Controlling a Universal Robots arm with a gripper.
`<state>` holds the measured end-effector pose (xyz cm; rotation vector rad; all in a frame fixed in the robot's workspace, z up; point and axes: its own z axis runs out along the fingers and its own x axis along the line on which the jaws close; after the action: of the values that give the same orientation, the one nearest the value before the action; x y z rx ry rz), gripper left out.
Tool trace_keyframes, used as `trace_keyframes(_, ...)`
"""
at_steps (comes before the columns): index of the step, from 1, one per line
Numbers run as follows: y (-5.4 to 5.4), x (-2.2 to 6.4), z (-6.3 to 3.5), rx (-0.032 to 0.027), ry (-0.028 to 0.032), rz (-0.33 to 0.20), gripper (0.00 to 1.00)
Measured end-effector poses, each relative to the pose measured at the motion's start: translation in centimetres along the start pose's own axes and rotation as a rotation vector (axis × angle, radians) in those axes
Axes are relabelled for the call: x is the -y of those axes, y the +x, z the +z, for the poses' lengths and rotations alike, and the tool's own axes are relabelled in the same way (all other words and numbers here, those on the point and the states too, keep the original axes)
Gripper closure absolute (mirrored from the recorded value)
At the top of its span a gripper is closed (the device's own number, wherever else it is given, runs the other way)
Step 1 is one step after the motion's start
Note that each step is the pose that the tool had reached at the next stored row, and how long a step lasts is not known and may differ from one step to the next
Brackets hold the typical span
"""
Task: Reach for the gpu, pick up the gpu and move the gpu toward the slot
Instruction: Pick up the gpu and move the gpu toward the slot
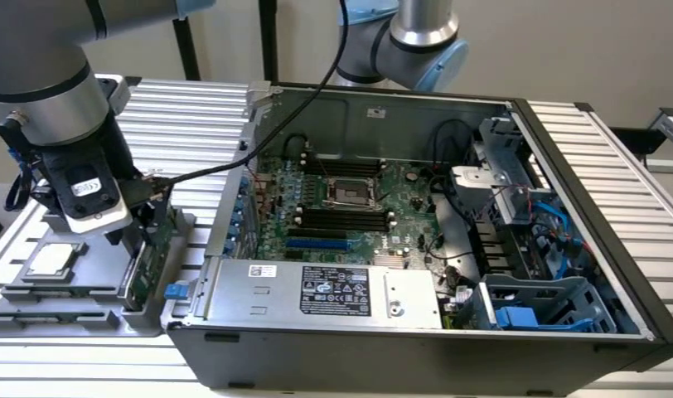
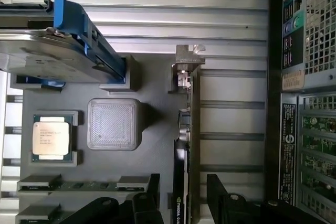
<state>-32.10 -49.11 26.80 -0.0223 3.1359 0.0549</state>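
arm (image 1: 49, 91) upright over tray (image 1: 49, 319); gripper (image 2: 184, 182) spread, unclenched; straddling edge-up gpu (image 2: 191, 119)

Gpu (image 1: 144, 274) partly behind end effector (image 1: 143, 240)

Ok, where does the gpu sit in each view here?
Exterior view: the gpu stands on edge in the grey tray, at the exterior view's left of the computer case.
Wrist view: the gpu is seen edge-on, straddled by the open gripper.
Shared landmark: the CPU chip in that tray.
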Motion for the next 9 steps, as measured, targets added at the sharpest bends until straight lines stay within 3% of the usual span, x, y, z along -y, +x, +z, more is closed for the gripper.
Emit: trace_keyframes(9, 0.0, 0.09, 1.66, 0.0007, 0.0001, 0.003, 0.52)
